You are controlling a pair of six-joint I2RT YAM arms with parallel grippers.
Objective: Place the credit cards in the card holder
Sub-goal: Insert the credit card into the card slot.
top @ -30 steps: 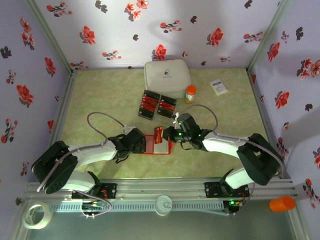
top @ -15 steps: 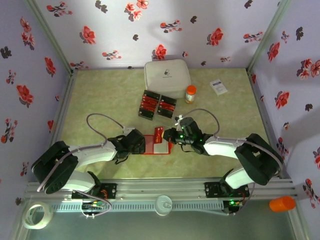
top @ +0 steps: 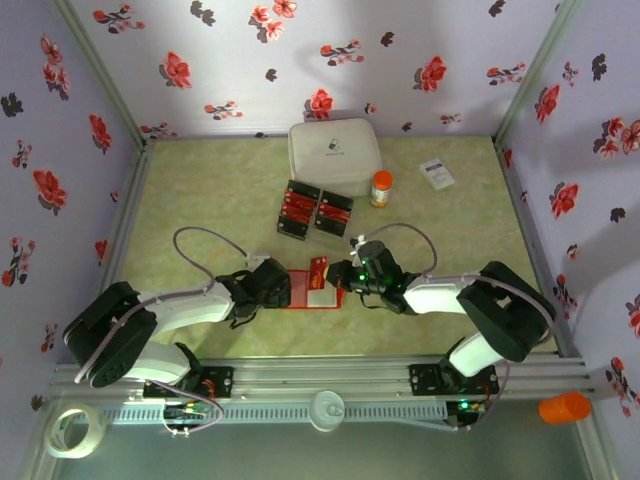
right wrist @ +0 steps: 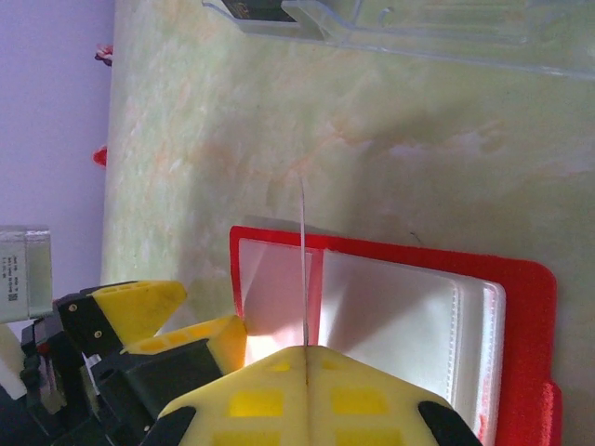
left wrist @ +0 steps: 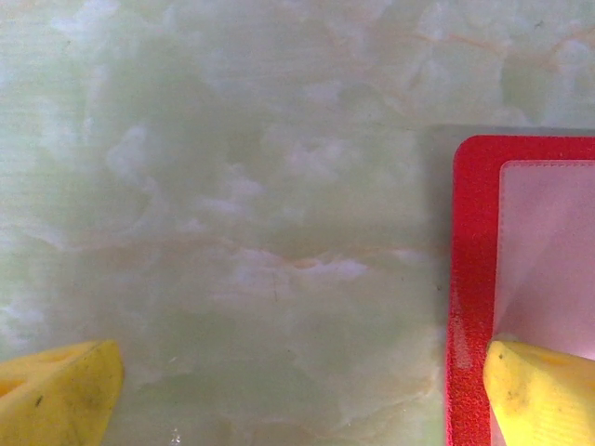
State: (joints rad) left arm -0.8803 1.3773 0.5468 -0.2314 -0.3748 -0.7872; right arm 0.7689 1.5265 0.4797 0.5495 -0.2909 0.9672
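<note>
Top view, left to right. The left gripper (top: 274, 284) lies low on the green marbled tabletop (top: 200, 200), at the left edge of the card holder (top: 322, 296). Its yellow fingers stand wide apart and hold nothing. In the left wrist view this gripper (left wrist: 297, 395) has one fingertip (left wrist: 58, 390) over bare tabletop and the other (left wrist: 539, 390) on the pale pocket just inside the red border of the card holder (left wrist: 472, 279).

The card holder lies open and flat between the two grippers, near the front middle of the tabletop, pale pocket side up. In the right wrist view the card holder (right wrist: 530, 307) shows its clear pocket leaves stacked inside the red cover.

A credit card (top: 318, 265) stands tilted over the far edge of the holder, pinched in the right gripper (top: 338, 272). In the right wrist view the right gripper (right wrist: 305, 358) is closed on the credit card (right wrist: 303, 269). The card is seen edge-on as a thin line, and its free end reaches past the pocket side of the holder. Whether it has entered a pocket cannot be told.

Back row, left to right:
- Two clear trays (top: 298, 232) with further credit cards (top: 298, 205) sit just behind the holder.
- A white lidded box (top: 335, 155) touches the trays.
- An orange-capped bottle (top: 380, 187) stands beside that box.
- A small white printed box (top: 437, 173) lies well apart to the right.
</note>
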